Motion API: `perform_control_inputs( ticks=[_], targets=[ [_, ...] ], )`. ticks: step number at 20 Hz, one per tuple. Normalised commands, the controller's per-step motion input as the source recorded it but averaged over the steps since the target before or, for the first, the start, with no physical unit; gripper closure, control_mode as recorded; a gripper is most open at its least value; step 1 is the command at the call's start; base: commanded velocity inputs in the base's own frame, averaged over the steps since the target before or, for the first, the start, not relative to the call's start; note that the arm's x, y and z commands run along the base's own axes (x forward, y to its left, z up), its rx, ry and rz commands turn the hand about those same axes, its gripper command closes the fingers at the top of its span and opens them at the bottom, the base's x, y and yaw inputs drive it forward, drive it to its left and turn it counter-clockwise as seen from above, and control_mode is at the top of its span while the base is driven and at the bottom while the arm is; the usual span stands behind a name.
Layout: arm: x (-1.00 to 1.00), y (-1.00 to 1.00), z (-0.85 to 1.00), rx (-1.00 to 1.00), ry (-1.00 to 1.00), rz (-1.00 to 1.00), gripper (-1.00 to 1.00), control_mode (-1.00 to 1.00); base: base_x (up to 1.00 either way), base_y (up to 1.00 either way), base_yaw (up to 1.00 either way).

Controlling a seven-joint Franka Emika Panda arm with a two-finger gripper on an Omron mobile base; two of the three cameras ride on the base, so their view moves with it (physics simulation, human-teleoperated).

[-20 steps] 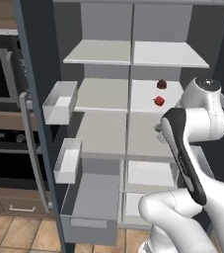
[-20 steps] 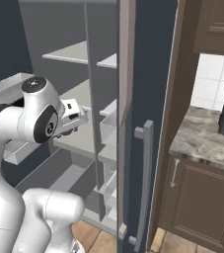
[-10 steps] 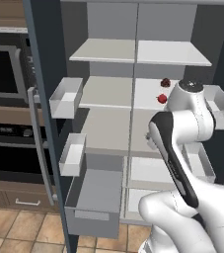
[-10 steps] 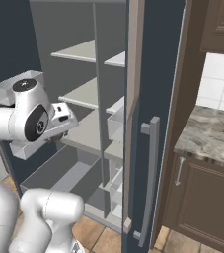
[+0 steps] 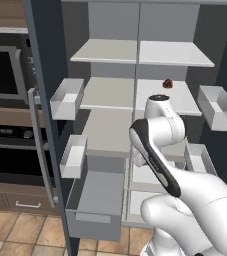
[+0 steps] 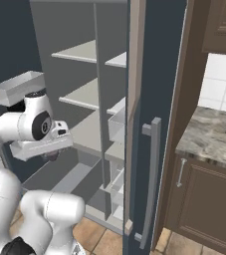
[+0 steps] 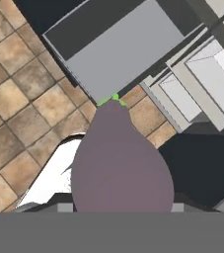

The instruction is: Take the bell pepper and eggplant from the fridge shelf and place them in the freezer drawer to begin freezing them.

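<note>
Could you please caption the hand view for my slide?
Eggplant held in the end effector, green stem pointing toward the open grey freezer drawer above the tiled floor.

You see a dull purple eggplant (image 7: 121,163) with a bright green tip, a plain grey freezer drawer (image 7: 118,47), and a brown tiled floor (image 7: 19,113).

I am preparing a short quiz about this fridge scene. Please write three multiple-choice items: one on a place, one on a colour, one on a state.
1. Where is the eggplant?
A. on a shelf
B. in the gripper
C. on the floor

2. What colour is the eggplant's stem cap?
A. green
B. yellow
C. white

3. How is the freezer drawer?
A. shut
B. removed
C. pulled open

Key: 1 B, it sits large between the fingers in the hand view. 2 A, a green tip shows at its far end. 3 C, its grey box juts out over the floor tiles.
</note>
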Motion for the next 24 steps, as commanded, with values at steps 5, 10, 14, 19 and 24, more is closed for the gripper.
perform_control_inputs(
  ticks=[5,10,14,19,24],
  targets=[
    [0.32,0.45,-0.93,0.05,0.18,0.00,1.00,-1.00,0.00,0.00,0.00],
    [0.48,0.33,-0.80,0.05,0.11,0.00,1.00,-1.00,0.00,0.00,0.00],
    [0.68,0.22,-0.59,-0.02,0.02,0.00,1.00,-1.00,0.00,0.00,0.00],
    [0.48,0.08,-0.46,-0.01,0.01,0.00,1.00,-1.00,0.00,0.00,0.00],
    [0.30,0.09,-0.57,0.00,0.00,0.00,1.00,-1.00,0.00,0.00,0.00]
  ],
)
